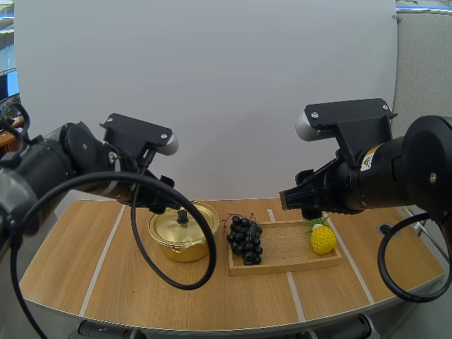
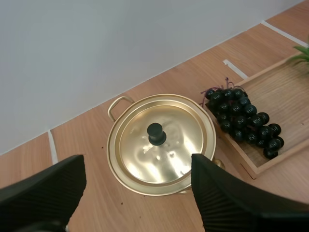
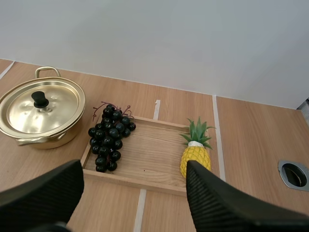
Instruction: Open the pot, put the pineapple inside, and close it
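Pot (image 1: 185, 234): lid (image 2: 159, 141) on, left of tray (image 3: 149, 152).
Pineapple (image 3: 195, 157): in tray, right end.
Left tool (image 2: 136, 164): fingers apart, above pot.
Right tool (image 3: 133, 166): fingers apart, above tray.

pineapple (image 1: 323, 240) crown partly behind the right arm (image 1: 381, 173), pot (image 1: 176, 244) rim partly behind the left arm (image 1: 78, 159)

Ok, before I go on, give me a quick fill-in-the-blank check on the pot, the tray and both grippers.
1. The pot has its lid ___.
2. The pineapple stands on the wooden tray, at the end ___ from the pot.
3. The left gripper, above the lid, has its fingers ___.
4. The right gripper, above the tray, holds ___.

Missing words: on; farthest; open; nothing.
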